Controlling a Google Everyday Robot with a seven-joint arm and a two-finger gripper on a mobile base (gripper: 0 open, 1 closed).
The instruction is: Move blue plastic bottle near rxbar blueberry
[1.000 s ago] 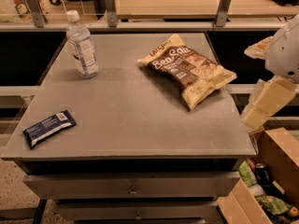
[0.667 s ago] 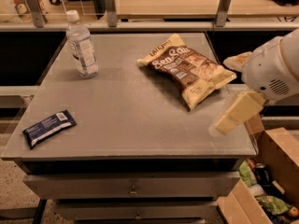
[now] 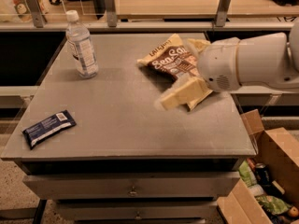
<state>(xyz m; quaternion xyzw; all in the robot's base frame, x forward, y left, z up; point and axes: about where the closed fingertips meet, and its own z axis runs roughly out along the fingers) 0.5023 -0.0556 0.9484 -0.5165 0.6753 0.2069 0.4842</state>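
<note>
The blue plastic bottle (image 3: 82,48), clear with a white cap and a pale label, stands upright at the far left of the grey table (image 3: 121,120). The rxbar blueberry (image 3: 49,128), a flat navy wrapper with white print, lies near the table's front left corner, well apart from the bottle. My gripper (image 3: 180,101), cream-coloured on a white arm (image 3: 247,62), hovers over the right middle of the table, in front of a chip bag. It is open and empty, far to the right of the bottle and the bar.
A brown-and-yellow chip bag (image 3: 169,59) lies at the table's back right, partly hidden by my arm. An open cardboard box (image 3: 275,171) with cans and packets stands on the floor to the right. A railing with posts (image 3: 110,6) runs behind the table. Drawers sit below the top.
My arm has swung in from the right edge of the view to the left, over the table and in front of the chip bag. The bottle, bar and bag have not moved.
</note>
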